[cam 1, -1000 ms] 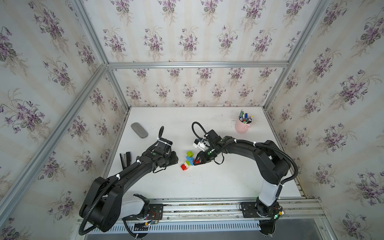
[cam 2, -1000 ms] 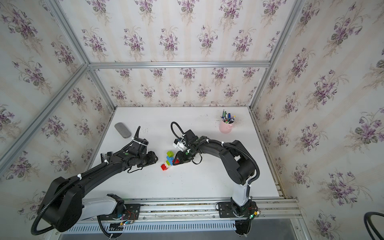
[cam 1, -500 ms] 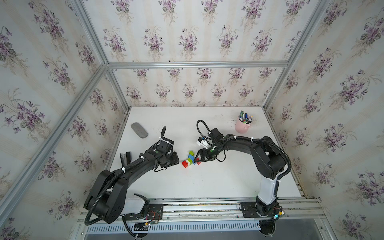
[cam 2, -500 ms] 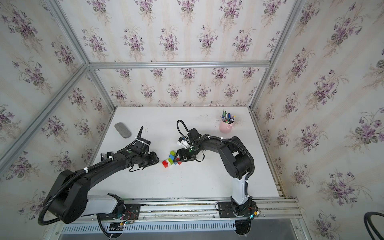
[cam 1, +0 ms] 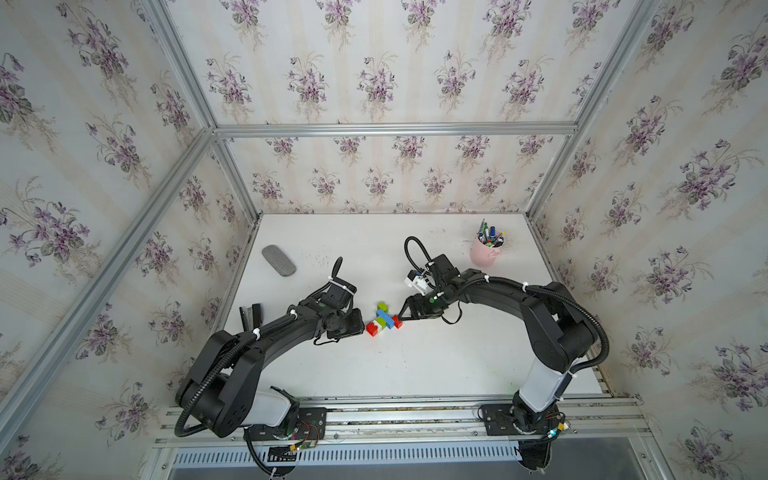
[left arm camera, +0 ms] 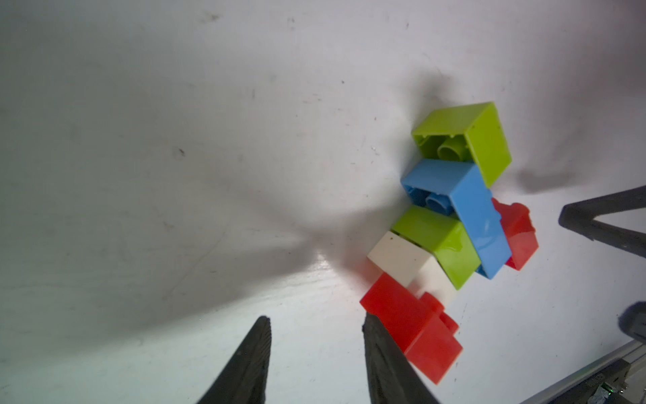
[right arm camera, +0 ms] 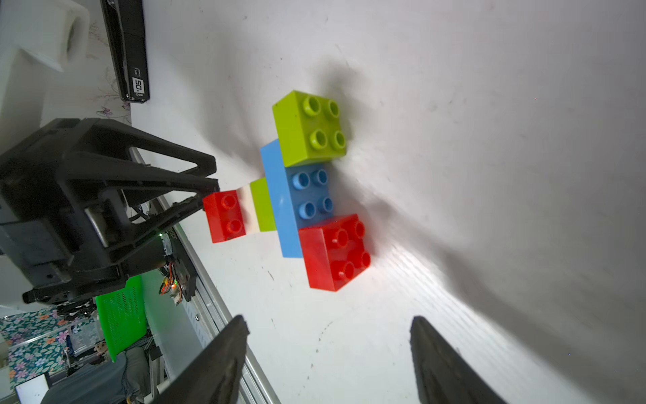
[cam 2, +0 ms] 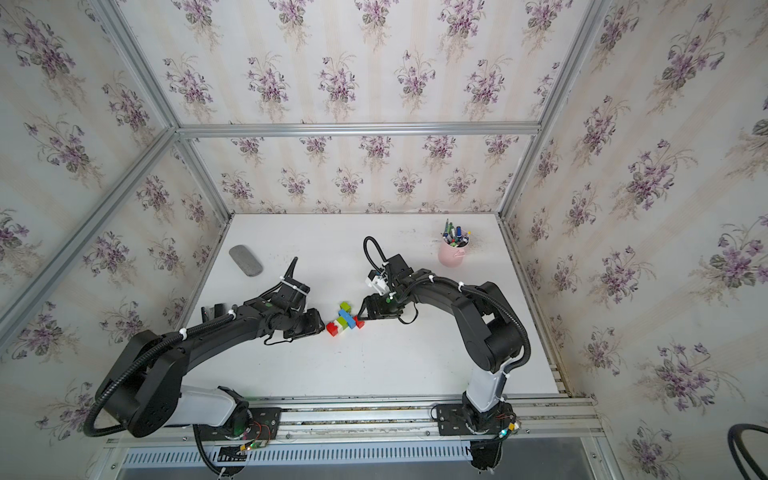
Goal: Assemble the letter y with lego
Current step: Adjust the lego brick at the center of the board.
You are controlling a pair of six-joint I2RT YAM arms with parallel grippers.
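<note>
Lime green, blue, red and white bricks sit joined up as the letter y (cam 1: 384, 320), lying flat on my white desk (cam 1: 415, 365) right between the two arms. The Y's arms are a lime green brick (right arm camera: 309, 127) and a red brick (right arm camera: 332, 252) on the blue crossbar (right arm camera: 290, 199), and the stem runs green, white, red. My left tool (left arm camera: 316, 320) is apart with nothing in the gap. One finger is just beside the stem's red end brick (left arm camera: 412, 321), maybe touching it. My right tool (right arm camera: 328, 320) is spread wide and empty, near the red arm.
</note>
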